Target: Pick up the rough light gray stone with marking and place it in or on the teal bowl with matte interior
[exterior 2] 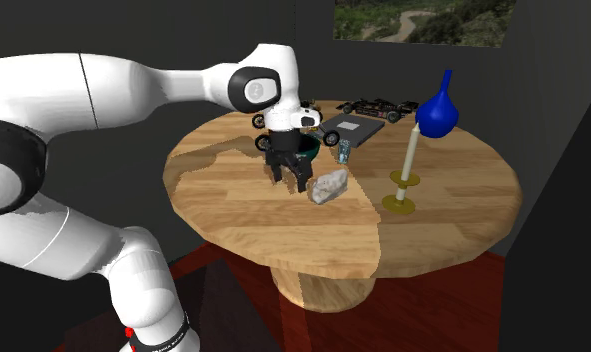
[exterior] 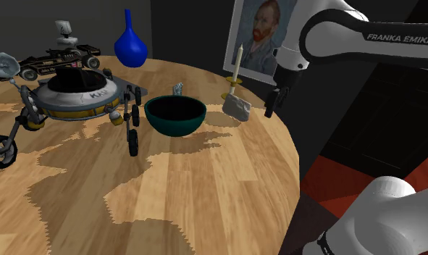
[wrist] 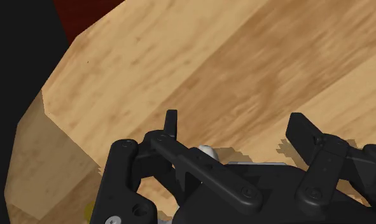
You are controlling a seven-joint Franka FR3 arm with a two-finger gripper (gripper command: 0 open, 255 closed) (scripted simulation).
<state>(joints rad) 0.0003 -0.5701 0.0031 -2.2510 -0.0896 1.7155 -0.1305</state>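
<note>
Gripper (wrist: 236, 130): fingers wide apart, nothing between them but bare wood of the table (exterior: 205, 203); no contact with any object. In the shoulder view the gripper (exterior: 274, 105) hangs just beside the pale grey stone (exterior: 236, 109), on that view's right, toward the table's rim. It appears to sit above the surface rather than on it, though exact height cannot be read. The second exterior view puts the gripper (exterior 2: 293, 180) close on the left of the stone (exterior 2: 329, 187), apart from it. The stone lies flat on the table, untouched, with a rough, blocky outline. The teal bowl (exterior: 176, 124) stands near it on the shoulder view's left, upright, its dark interior holding nothing that can be seen. A white candle (exterior: 238, 64) in a yellow holder stands just behind the stone. Well apart across the table are a wheeled rover model (exterior: 74, 98) and a blue vase (exterior: 130, 43). Judgement: the approach step is in hand, before any grasp, so the task is at its start. The next move calls for a short sideways shift to centre the open fingers over the stone, then a descent to straddle its narrower width before closing. Uneven faces may let it slip, so a low, centred grip looks best. Keep clear of the candle during descent and lift.
</note>
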